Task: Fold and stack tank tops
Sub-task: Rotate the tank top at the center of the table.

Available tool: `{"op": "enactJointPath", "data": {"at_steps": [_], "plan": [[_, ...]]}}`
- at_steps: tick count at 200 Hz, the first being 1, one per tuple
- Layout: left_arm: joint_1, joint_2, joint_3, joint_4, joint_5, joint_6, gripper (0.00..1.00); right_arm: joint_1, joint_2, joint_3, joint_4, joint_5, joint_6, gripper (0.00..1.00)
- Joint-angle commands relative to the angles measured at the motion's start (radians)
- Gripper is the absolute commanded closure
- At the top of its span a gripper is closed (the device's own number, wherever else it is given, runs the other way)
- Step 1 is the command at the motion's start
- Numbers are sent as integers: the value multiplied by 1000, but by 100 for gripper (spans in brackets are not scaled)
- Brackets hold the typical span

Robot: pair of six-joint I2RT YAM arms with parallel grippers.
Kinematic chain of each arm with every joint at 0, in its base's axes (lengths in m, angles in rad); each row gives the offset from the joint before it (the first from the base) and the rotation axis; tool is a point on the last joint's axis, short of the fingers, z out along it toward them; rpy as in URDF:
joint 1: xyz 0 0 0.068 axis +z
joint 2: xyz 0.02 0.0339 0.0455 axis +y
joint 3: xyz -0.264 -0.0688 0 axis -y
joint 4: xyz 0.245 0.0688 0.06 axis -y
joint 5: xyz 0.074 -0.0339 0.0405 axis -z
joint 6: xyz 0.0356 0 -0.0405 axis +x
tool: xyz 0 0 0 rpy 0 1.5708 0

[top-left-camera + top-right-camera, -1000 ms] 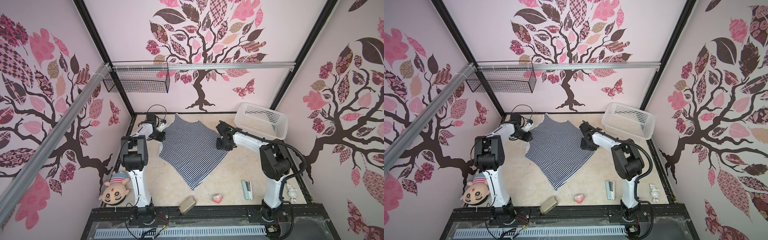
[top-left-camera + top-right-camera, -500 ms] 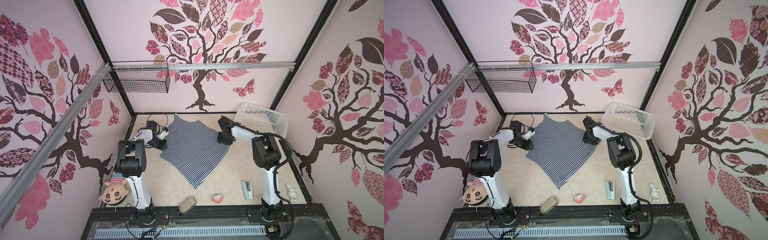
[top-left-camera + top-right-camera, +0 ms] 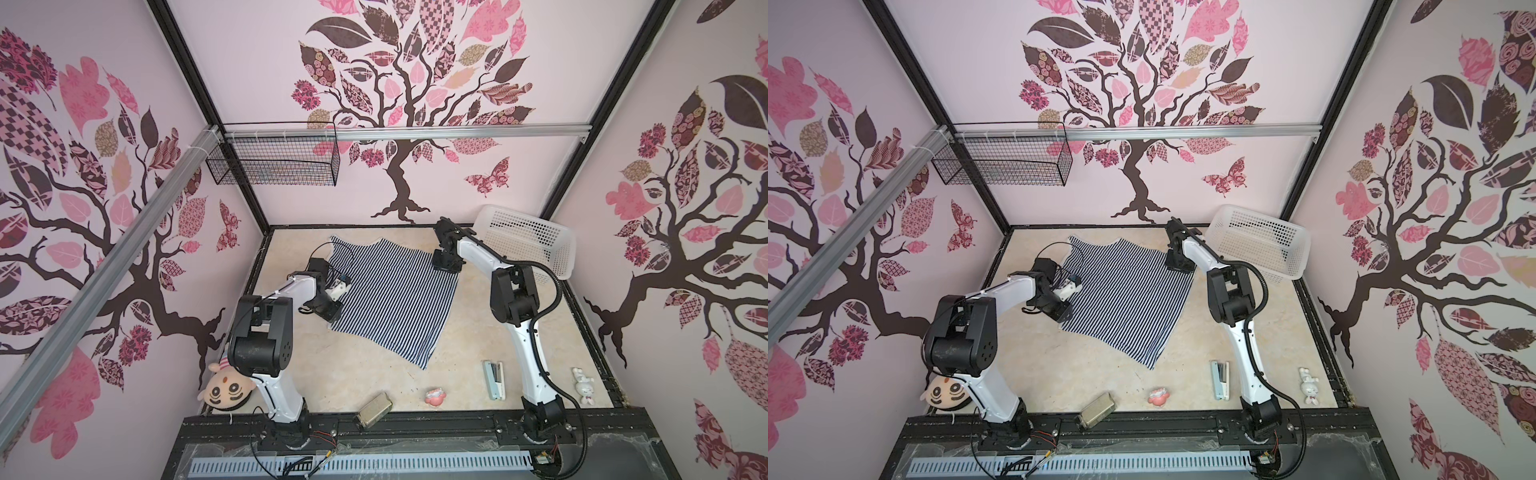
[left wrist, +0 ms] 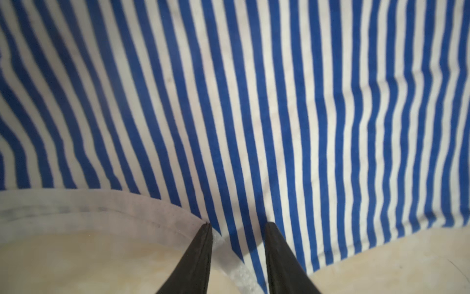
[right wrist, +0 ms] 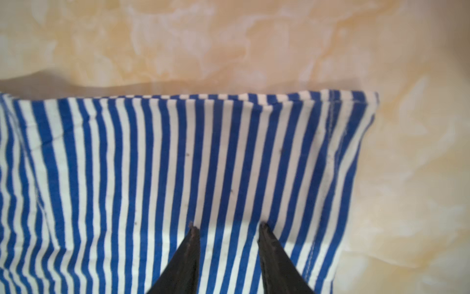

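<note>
Nearest me, my left pincer [image 4: 238,225] is narrowly parted and holds nothing. Its 2 fingertips [image 4: 203,241] appear to rest on the soft tank top of narrow navy-and-white striped cloth [image 3: 390,299], astride its white-trimmed armhole edge [image 4: 101,206]. The bare cream marbled surface [image 4: 76,254] lies just behind the tips.

That arm is folded at the elbow, with the forearm reaching out and the wrist tipped down onto the cloth.

The tank top lies spread flat between my 2 pincers. 1 corner trails back toward my base and the neck end runs on beyond the left pincer.

I judge it light and limp, with no stiffness at all. It should slide easily on this smooth surface, and it would sag and wrinkle if I lifted it at 1 point. The trim and the stitched hem are the thickest places, so I would pinch there, through both layers, with the 2 holds well apart.

Farther out, my right pincer [image 5: 228,226] is parted about as narrowly and is also empty. Its tips sit on the stripes just inside a stitched corner [image 5: 356,114], and beyond that corner there is only bare surface. That arm is stretched longer, with the wrist turned steeply down.
</note>
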Motion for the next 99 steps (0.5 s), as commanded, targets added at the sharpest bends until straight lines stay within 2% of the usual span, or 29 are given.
{"op": "enactJointPath", "data": {"at_steps": [1,19,50,74,99], "plan": [[-48,-53,-38,-82,-7,1,62,-27,134,187,-156,-13,-21,59],[-104,-99,-79,-93,-32,4,62,-36,181,286,-165,-54,-25,58],[-193,-210,-139,-122,-30,22,62,-48,131,241,-71,-180,-30,58],[-207,-278,-108,-188,37,13,61,-48,87,231,-55,-231,-35,57],[-202,-325,-77,-139,-31,-25,61,-27,-14,198,-86,-263,-43,57]]}}
